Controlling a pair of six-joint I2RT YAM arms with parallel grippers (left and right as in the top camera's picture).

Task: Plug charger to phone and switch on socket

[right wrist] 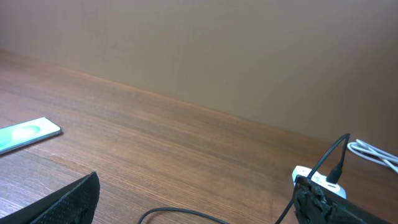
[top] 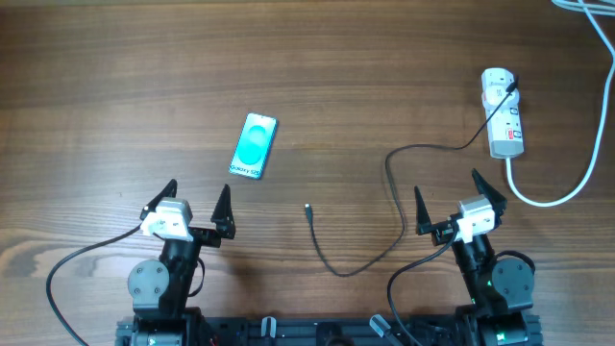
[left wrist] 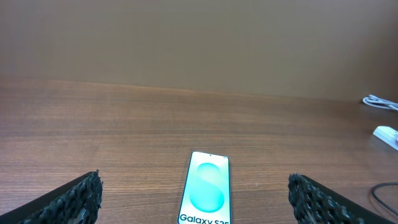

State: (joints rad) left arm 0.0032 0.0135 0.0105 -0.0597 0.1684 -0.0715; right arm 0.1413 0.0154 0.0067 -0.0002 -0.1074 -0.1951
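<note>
The phone (top: pixel 255 146) lies flat with its cyan screen up, left of centre; it also shows in the left wrist view (left wrist: pixel 206 194) and at the left edge of the right wrist view (right wrist: pixel 25 135). The black charger cable (top: pixel 394 197) runs from the white socket strip (top: pixel 503 112) at the far right, loops across the table and ends in a small plug tip (top: pixel 308 210) at the centre. My left gripper (top: pixel 197 207) is open and empty, near the front, below the phone. My right gripper (top: pixel 459 199) is open and empty, below the socket, beside the cable loop.
A thicker white cable (top: pixel 577 183) curves from the socket strip off the top right corner. The table is brown wood. Both arm bases sit at the front edge, with a black cable (top: pixel 72 261) looping at the left base.
</note>
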